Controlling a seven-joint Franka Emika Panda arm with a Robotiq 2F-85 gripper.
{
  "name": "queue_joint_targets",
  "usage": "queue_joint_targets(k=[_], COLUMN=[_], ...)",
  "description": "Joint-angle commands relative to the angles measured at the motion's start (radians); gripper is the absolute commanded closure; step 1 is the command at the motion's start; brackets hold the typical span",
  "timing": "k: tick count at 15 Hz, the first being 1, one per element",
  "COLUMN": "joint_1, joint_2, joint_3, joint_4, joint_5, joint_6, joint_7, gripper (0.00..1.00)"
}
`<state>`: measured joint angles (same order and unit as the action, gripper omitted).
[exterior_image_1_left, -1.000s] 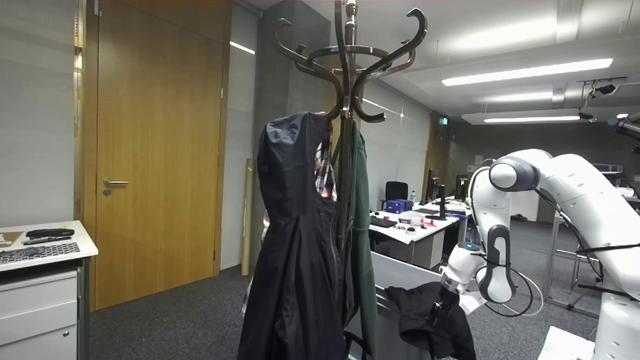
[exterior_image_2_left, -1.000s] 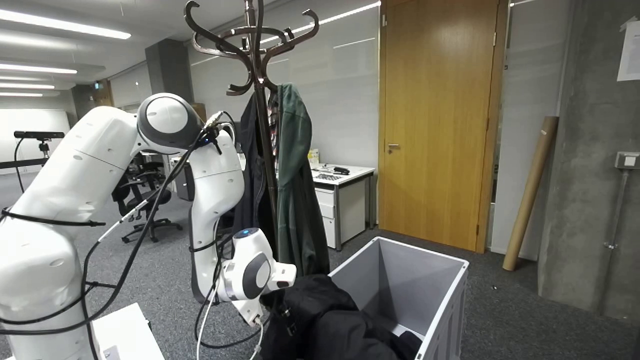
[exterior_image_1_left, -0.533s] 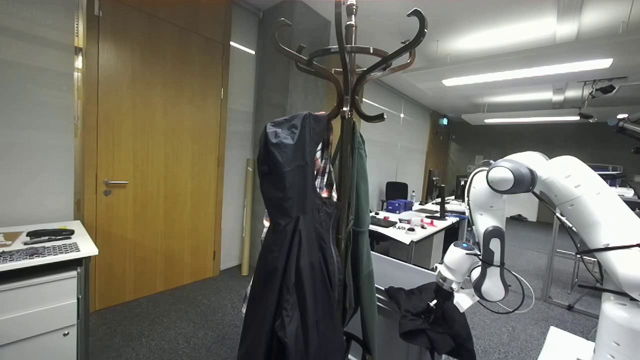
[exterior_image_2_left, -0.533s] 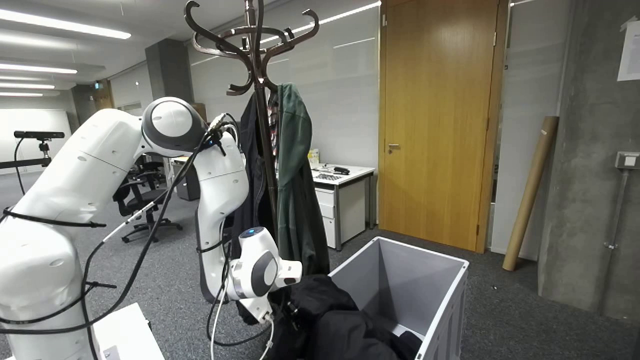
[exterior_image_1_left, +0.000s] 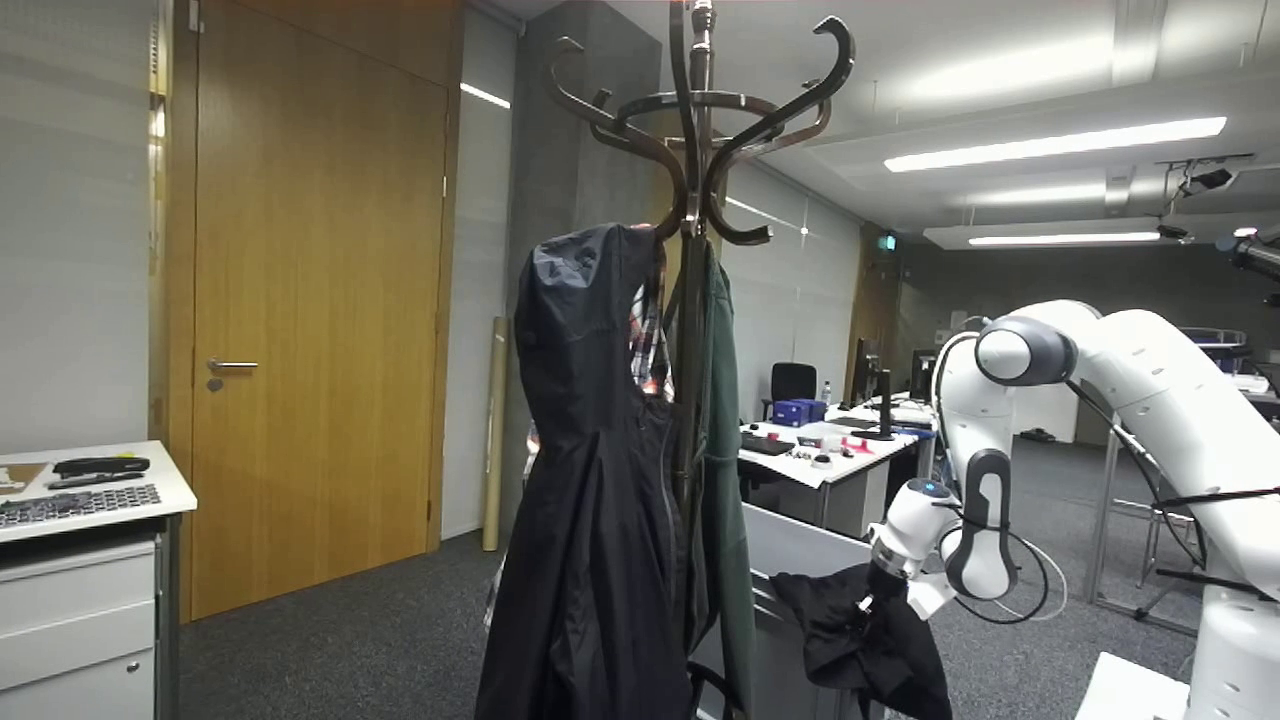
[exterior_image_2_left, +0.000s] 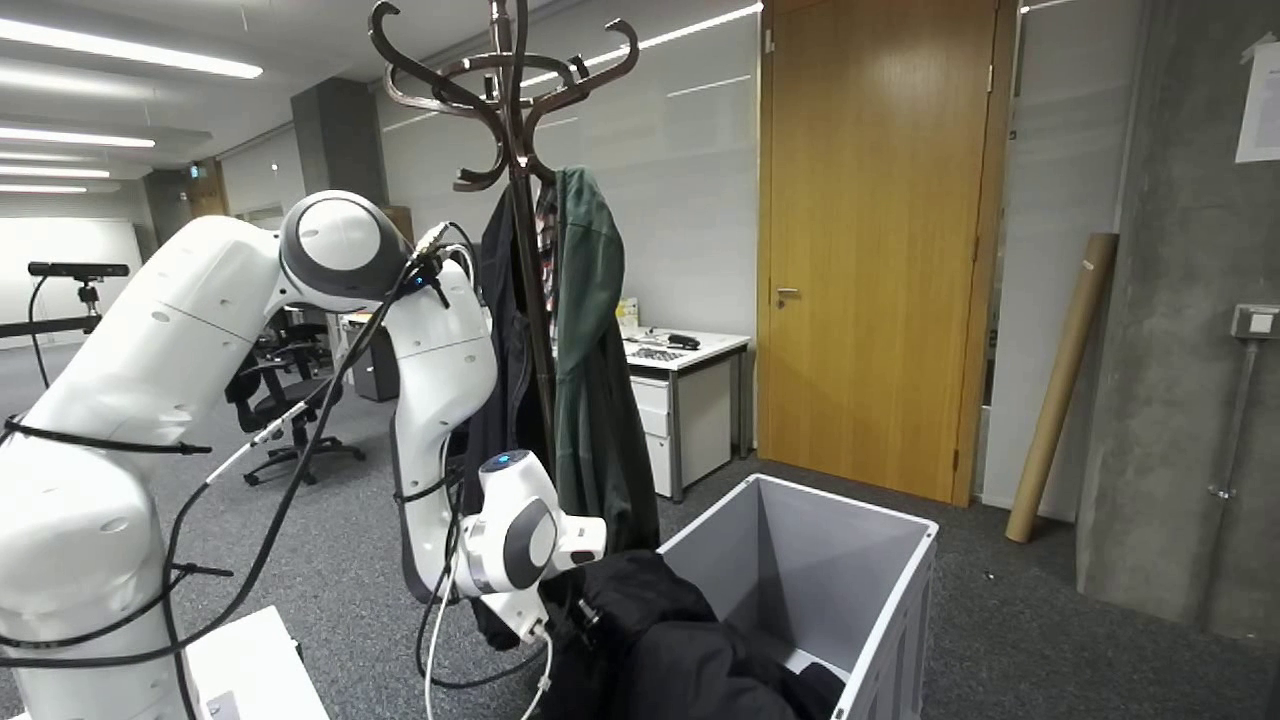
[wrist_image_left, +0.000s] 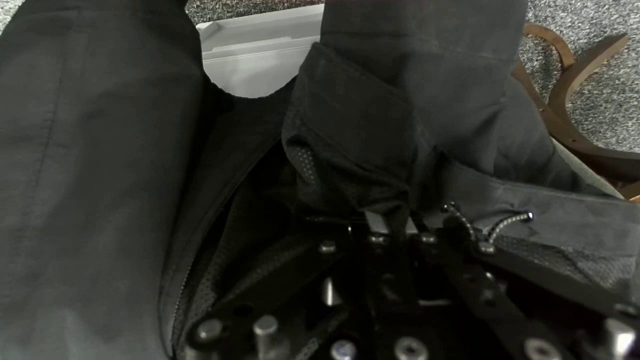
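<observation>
A black jacket (exterior_image_1_left: 890, 655) lies crumpled over the near end of a grey crate (exterior_image_2_left: 815, 565), partly inside it. Light drawcord ends and a zip edge show on the jacket (wrist_image_left: 365, 115) in the wrist view, where it fills most of the picture. My gripper (wrist_image_left: 394, 224) has its jaws close together, and a fold of dark cloth is pinched between the light fingertips (wrist_image_left: 376, 222). In both exterior views the arm reaches down into the fabric, which partly hides the gripper (exterior_image_1_left: 864, 606).
A dark coat rack (exterior_image_1_left: 705, 150) stands beside the crate, bearing a dark hooded jacket (exterior_image_1_left: 590, 400) and a green jacket (exterior_image_2_left: 590, 280). Its curved brown feet (wrist_image_left: 570, 95) appear in the wrist view. Beyond are a white desk (exterior_image_2_left: 700, 345) and a cardboard tube (exterior_image_2_left: 1065, 390).
The arm has moved a little forward, toward the crate, mostly in the first half second. The jaws have come together on the cloth, and the jacket's lower folds have shifted slightly.
</observation>
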<state>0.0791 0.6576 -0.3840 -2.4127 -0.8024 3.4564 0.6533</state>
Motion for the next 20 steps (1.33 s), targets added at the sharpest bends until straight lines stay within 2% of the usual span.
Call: queue_joint_targets(k=[1,5,9,13,17,20], joint_1=[0.046,0.115,0.218,0.341,0.497,0.569], joint_2=[-0.097,-0.206,-0.303,-0.392,-0.372,-0.301], joint_3=[-0.078,-0.171,-0.311,-0.455,-0.608,-0.672], joint_4=[-0.059,-0.124,-0.147,-0.118,-0.01,0.074], joint_5=[0.01,0.017,0.036,0.056,0.125,0.192], joint_6=[0.0,-0.021,-0.032,-0.099,-0.147,-0.16], joint_7=[-0.016,-0.009,-0.015,-0.013,0.017,0.058], gripper=[0.99,0.99,0.99,0.99,0.99,0.99])
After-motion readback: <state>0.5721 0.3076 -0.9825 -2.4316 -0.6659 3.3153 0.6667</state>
